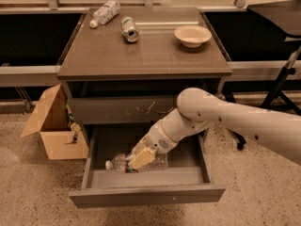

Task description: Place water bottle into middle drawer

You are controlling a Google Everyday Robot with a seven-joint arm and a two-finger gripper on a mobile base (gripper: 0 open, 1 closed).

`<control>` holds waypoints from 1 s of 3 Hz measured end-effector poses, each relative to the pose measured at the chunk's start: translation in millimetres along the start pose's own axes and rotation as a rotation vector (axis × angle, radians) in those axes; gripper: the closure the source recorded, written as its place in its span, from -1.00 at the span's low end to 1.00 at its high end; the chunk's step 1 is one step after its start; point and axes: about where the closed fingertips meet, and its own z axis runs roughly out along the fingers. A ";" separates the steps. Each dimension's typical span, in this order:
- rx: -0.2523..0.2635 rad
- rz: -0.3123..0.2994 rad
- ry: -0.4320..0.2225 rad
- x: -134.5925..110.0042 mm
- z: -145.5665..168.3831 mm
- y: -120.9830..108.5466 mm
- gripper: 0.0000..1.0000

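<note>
the gripper (140, 159) is low inside the open middle drawer (146, 196), w/ the arm (235, 121) stretched in from the right. its jaws are closed around the water bottle (118, 163), approx. at mid-body. the bottle lies on its side in the drawer, white cap to the left; cannot tell if it touches the floor of the drawer. on the worktop (141, 55): a shorter bottle (104, 13), a can (130, 29) & a bowl (192, 35). a cardboard box (54, 131) stands on the ground, left of the cabinet.
</note>
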 end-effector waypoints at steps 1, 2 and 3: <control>0.015 -0.017 -0.002 6.9 3.4 -7.1 1.00; 0.085 -0.036 0.014 33.4 5.5 -31.9 1.00; 0.156 -0.041 0.028 56.4 5.0 -57.5 1.00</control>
